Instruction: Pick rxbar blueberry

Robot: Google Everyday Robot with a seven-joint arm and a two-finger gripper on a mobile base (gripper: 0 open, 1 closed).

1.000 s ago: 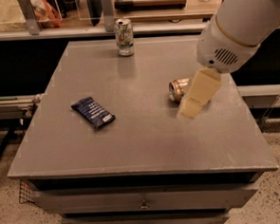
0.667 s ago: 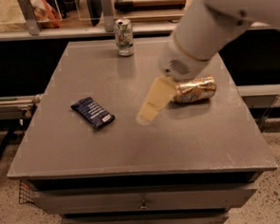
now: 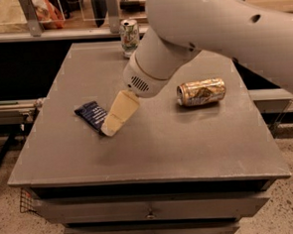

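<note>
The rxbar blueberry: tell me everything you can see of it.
The rxbar blueberry is a small flat rectangular wrapper, dark navy and slightly glossy, with faint pale lettering. It lies flat and skewed on the left part of the grey table, resting on nothing else. Its near right end is hidden behind the beige gripper, which slants down over it; whether they touch cannot be told.

Workshop-like lab: hand [image 3: 110,128] above grey drawered worktable [image 3: 188,151].
</note>
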